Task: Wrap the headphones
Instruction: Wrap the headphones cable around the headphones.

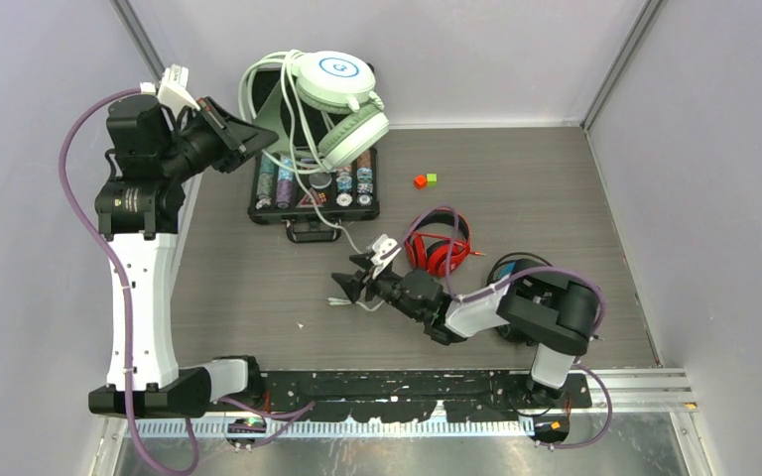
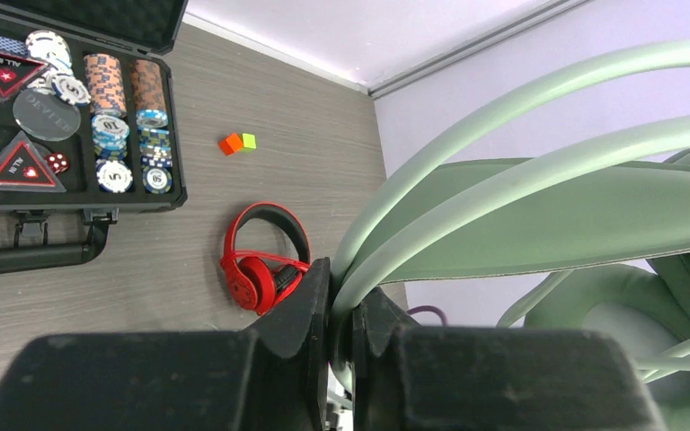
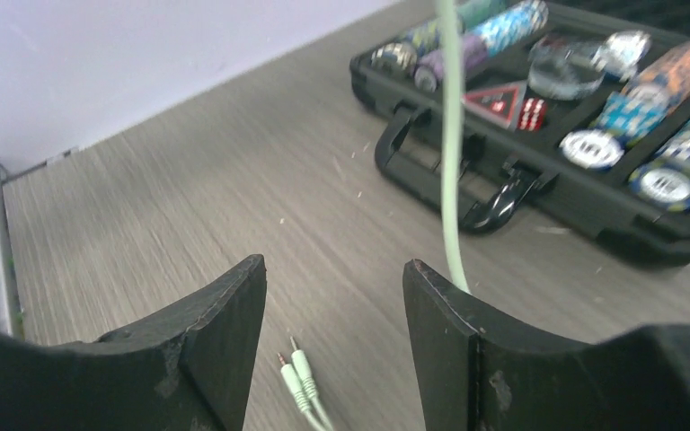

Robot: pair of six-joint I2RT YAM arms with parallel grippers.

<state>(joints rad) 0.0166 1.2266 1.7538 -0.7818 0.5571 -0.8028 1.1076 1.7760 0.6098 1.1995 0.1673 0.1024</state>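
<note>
With the left gripper clamped on the headband of the mint-green headphones, raised above the chip case, and the right gripper spread open, empty, over the plugs, the dangling cable could slip past its jaws or snag the case

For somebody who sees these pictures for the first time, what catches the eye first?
The mint-green headphones hang above the open poker chip case at the back, pinched by the left fingers. Near the middle, the open right fingers are low over two pale green plugs on the table.
</note>
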